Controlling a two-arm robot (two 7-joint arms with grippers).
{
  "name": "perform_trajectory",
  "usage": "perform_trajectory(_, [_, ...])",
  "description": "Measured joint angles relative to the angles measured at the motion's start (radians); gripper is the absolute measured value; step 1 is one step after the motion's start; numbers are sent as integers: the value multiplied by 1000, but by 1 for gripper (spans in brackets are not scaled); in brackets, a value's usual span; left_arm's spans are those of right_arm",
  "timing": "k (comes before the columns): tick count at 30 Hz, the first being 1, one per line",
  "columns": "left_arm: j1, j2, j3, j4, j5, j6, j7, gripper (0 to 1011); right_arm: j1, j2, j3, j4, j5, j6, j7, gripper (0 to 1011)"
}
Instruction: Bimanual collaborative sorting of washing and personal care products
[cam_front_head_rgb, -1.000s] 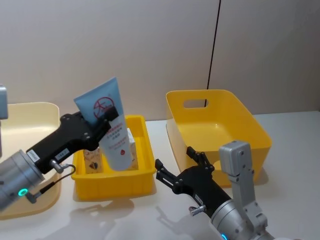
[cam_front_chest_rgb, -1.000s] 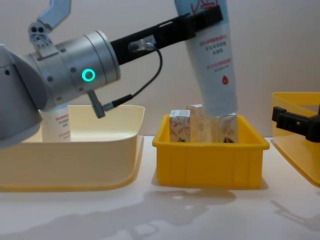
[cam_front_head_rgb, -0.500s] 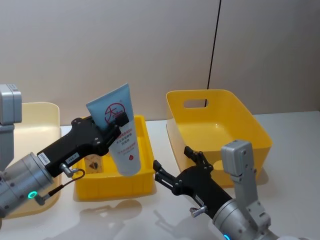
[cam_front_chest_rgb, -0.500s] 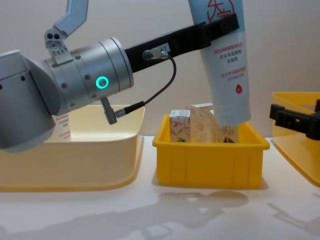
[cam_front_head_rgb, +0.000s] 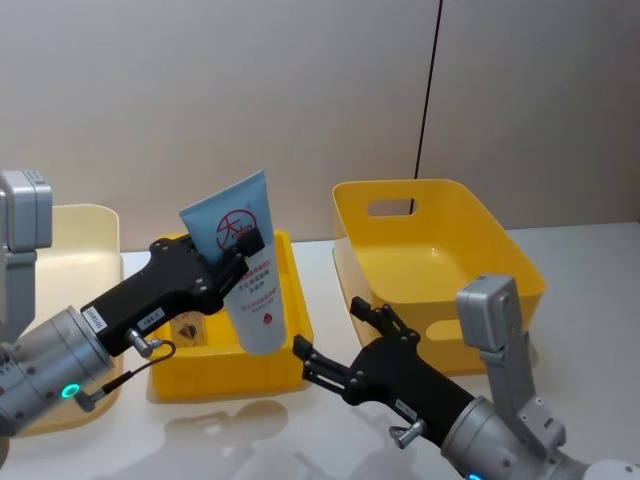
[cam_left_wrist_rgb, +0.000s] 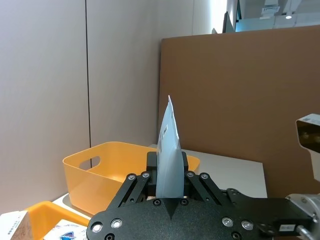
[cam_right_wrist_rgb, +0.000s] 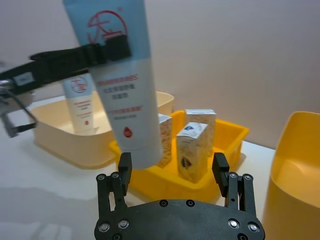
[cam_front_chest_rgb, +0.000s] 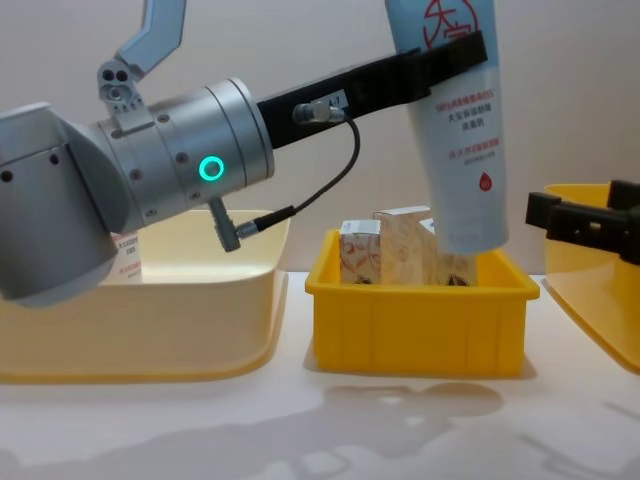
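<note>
A pale-blue squeeze tube (cam_front_head_rgb: 252, 280) with a red logo hangs cap-down over the right part of the small yellow bin (cam_front_head_rgb: 222, 376), and my left gripper (cam_front_head_rgb: 245, 243) is shut on its upper part. In the chest view the tube (cam_front_chest_rgb: 462, 140) hangs above the small white cartons (cam_front_chest_rgb: 385, 250) standing in that bin (cam_front_chest_rgb: 415, 335). My right gripper (cam_front_head_rgb: 330, 335) is open, low and just right of the tube's cap end. Its wrist view shows the tube (cam_right_wrist_rgb: 125, 75), three cartons (cam_right_wrist_rgb: 194, 142) and its own spread fingers (cam_right_wrist_rgb: 124, 167). A second tube (cam_right_wrist_rgb: 80, 105) stands in the cream bin (cam_right_wrist_rgb: 55, 137).
A large yellow bin (cam_front_head_rgb: 440, 250) with a handle slot stands at the right, behind my right arm. The cream bin (cam_front_chest_rgb: 140, 330) lies at the left, beside the small yellow bin. Bare white table runs along the front.
My left gripper has carried the tube to the right and a little lower, over the small bin's right side. My right gripper has moved left and slightly up toward the tube.
</note>
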Motion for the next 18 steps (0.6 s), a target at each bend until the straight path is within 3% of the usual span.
perform_trajectory(11, [-1,-1,2,2,1,-1,-2,227,-2,74,13,-49,78,29,126,1001])
perform_trajectory(18, [-1,-1,3,2,1,-1,-2,226,6,86,10,-65,83,33,135,1001])
